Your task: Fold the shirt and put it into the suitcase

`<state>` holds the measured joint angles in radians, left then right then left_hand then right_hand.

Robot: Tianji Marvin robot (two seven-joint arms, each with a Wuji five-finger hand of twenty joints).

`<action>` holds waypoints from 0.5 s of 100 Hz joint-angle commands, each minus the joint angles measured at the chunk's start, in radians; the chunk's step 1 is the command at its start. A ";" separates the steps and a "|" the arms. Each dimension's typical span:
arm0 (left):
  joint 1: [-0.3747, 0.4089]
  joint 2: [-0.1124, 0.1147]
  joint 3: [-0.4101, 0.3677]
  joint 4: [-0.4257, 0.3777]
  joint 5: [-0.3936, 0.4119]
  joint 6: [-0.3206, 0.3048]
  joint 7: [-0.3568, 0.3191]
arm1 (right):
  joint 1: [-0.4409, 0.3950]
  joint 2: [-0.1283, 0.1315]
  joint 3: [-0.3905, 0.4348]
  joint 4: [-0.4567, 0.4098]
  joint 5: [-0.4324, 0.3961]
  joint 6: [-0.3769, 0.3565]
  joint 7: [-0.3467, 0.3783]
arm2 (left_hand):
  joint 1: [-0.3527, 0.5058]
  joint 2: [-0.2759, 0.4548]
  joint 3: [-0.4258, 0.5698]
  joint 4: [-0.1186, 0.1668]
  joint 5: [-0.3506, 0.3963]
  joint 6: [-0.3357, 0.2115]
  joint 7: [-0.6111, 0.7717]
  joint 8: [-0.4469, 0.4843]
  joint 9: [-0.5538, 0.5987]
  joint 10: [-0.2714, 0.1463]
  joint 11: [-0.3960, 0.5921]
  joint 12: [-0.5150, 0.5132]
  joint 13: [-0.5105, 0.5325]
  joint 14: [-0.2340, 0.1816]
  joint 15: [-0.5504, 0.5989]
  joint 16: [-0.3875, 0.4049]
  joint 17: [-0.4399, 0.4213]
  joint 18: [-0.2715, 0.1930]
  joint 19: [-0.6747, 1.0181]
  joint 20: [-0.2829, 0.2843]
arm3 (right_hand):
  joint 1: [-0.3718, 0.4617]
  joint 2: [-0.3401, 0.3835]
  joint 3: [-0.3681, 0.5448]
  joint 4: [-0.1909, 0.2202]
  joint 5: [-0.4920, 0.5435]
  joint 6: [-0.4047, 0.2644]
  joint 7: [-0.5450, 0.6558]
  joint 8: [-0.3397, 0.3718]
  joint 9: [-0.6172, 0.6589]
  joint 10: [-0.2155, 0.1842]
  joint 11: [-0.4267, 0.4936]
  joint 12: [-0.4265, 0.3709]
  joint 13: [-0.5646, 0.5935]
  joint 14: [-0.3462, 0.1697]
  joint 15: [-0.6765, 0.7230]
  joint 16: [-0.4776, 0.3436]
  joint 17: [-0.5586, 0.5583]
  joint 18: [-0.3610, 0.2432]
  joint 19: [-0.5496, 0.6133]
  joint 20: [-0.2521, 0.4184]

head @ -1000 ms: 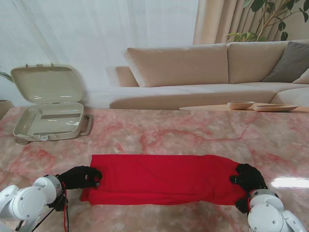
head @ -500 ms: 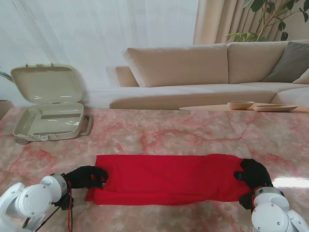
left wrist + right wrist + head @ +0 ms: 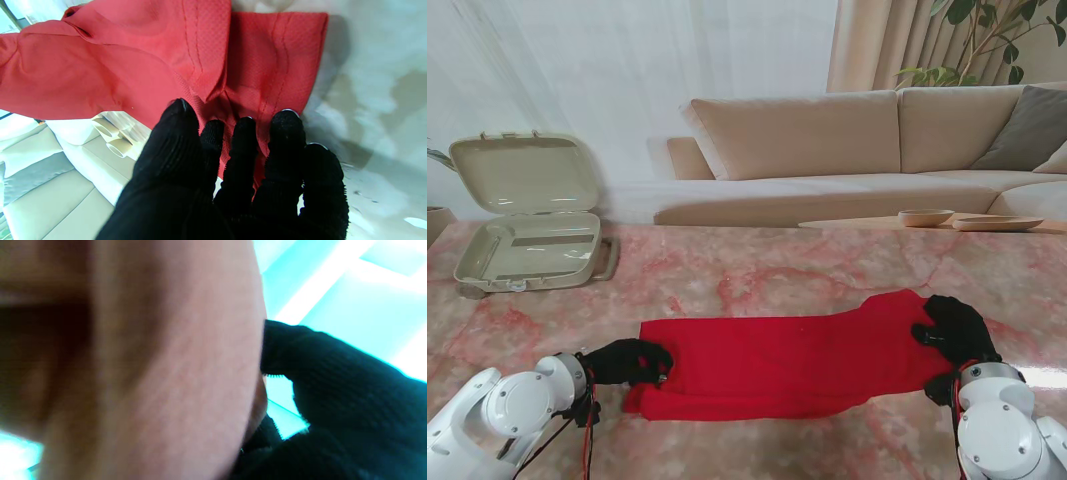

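Marble table (image 3: 827, 270): both hands on red shirt (image 3: 787, 350) ends, left hand (image 3: 627, 362), right hand (image 3: 955, 330); no readable writing.

Stand view overhead, wrist views close, sharing shirt (image 3: 787, 350)

Left wrist cam is mostly black glove and red fabric. The left hand (image 3: 233, 180) has its fingers (image 3: 286, 133) spread and about half open, resting on the red shirt (image 3: 140, 63) right at its edge. The shirt is creased and doubled over near the fingers, one layer lapping over another with a stitched seam showing. A pale, glossy table (image 3: 377, 100) sits beside the shirt's straight hem. A beige sofa (image 3: 50, 186) shows past the lifted cloth.
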<state>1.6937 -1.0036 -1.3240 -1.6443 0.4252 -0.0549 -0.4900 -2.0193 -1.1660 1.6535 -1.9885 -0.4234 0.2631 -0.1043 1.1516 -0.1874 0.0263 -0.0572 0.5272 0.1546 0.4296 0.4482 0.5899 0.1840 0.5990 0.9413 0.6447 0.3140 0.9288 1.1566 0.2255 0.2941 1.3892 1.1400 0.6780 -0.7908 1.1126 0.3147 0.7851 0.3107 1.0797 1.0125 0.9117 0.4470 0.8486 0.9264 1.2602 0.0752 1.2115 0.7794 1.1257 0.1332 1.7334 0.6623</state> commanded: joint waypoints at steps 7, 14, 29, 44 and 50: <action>-0.010 -0.010 0.043 0.042 -0.022 0.001 -0.002 | 0.028 0.008 -0.014 -0.041 0.015 -0.010 0.029 | 0.064 0.016 -0.033 0.013 0.013 0.001 0.013 0.002 -0.017 0.010 -0.017 -0.003 -0.045 0.040 -0.093 -0.008 -0.002 0.014 -0.009 -0.002 | 0.068 0.004 0.109 0.050 0.024 -0.082 0.084 0.035 0.014 0.021 0.013 0.022 0.049 0.022 0.042 0.023 0.041 -0.108 0.083 0.022; -0.023 -0.011 0.061 0.050 -0.036 -0.003 0.003 | 0.040 0.012 -0.024 -0.052 0.019 -0.014 0.044 | 0.064 0.016 -0.033 0.013 0.013 0.002 0.013 0.001 -0.017 0.010 -0.017 -0.004 -0.045 0.039 -0.092 -0.008 -0.003 0.015 -0.009 -0.002 | 0.068 0.004 0.108 0.049 0.025 -0.081 0.081 0.034 0.015 0.021 0.012 0.022 0.049 0.022 0.043 0.024 0.041 -0.108 0.084 0.023; -0.050 -0.016 0.097 0.068 -0.066 -0.004 0.017 | 0.070 0.018 -0.053 -0.068 0.025 -0.021 0.068 | 0.065 0.016 -0.033 0.013 0.014 0.003 0.011 0.001 -0.017 0.011 -0.018 -0.005 -0.047 0.041 -0.093 -0.008 -0.005 0.015 -0.010 -0.003 | 0.070 0.001 0.105 0.048 0.027 -0.083 0.075 0.033 0.016 0.022 0.010 0.022 0.049 0.024 0.043 0.026 0.041 -0.107 0.085 0.025; -0.081 -0.021 0.139 0.087 -0.097 -0.004 0.031 | 0.103 0.025 -0.085 -0.083 0.031 -0.021 0.095 | 0.063 0.017 -0.034 0.013 0.014 0.002 0.009 0.000 -0.020 0.013 -0.019 -0.008 -0.047 0.042 -0.093 -0.008 -0.005 0.015 -0.009 -0.003 | 0.071 -0.001 0.103 0.047 0.030 -0.083 0.071 0.032 0.016 0.023 0.007 0.021 0.049 0.025 0.042 0.027 0.041 -0.107 0.085 0.026; -0.092 -0.024 0.155 0.095 -0.109 -0.003 0.036 | 0.118 0.027 -0.100 -0.088 0.034 -0.018 0.105 | 0.064 0.017 -0.033 0.013 0.014 0.003 0.008 0.000 -0.021 0.013 -0.019 -0.009 -0.048 0.042 -0.093 -0.008 -0.006 0.015 -0.010 -0.003 | 0.071 -0.001 0.102 0.046 0.031 -0.084 0.069 0.032 0.019 0.023 0.005 0.019 0.049 0.025 0.042 0.027 0.041 -0.107 0.085 0.026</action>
<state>1.6003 -1.0142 -1.1953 -1.5833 0.3227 -0.0626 -0.4502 -1.9207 -1.1394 1.5710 -2.0541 -0.3991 0.2446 -0.0254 1.1516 -0.1874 0.0264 -0.0572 0.5288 0.1551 0.4297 0.4482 0.5899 0.2001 0.5909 0.9407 0.6454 0.3475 0.9642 1.1565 0.2256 0.3198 1.4057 1.1399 0.6872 -0.7977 1.1221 0.3147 0.7852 0.3102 1.0810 1.0218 0.9173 0.4472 0.8486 0.9271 1.2605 0.0752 1.2212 0.7810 1.1260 0.1332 1.7335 0.6715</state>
